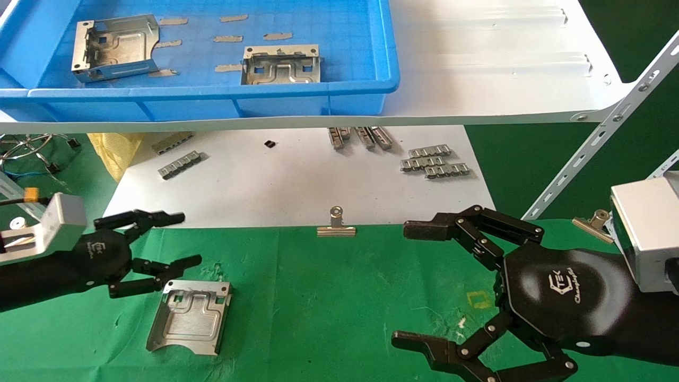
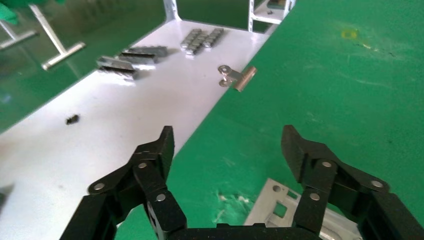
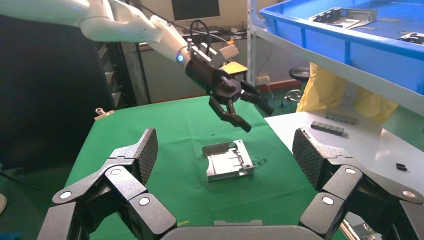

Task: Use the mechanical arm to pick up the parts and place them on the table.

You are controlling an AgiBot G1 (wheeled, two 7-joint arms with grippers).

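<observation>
One silvery stamped part (image 1: 189, 317) lies flat on the green table (image 1: 329, 297), also in the right wrist view (image 3: 229, 160) and partly in the left wrist view (image 2: 280, 207). Two more parts (image 1: 115, 46) (image 1: 281, 64) sit in the blue bin (image 1: 318, 93) on the white shelf. My left gripper (image 1: 180, 241) is open and empty, hovering just above and beside the table part's far edge; it shows open in its own view (image 2: 227, 150) and far off in the right wrist view (image 3: 245, 107). My right gripper (image 1: 406, 284) is open and empty over the table at the right (image 3: 225, 155).
A white sheet (image 1: 297, 180) behind the green cloth carries small grey ridged strips (image 1: 435, 161) (image 1: 179, 163). Silver binder clips (image 1: 336, 225) (image 1: 591, 223) hold the cloth edge. The white shelf board (image 1: 477, 79) and its slanted bracket (image 1: 599, 143) overhang the back. A yellow bag (image 1: 114, 151) lies at the left.
</observation>
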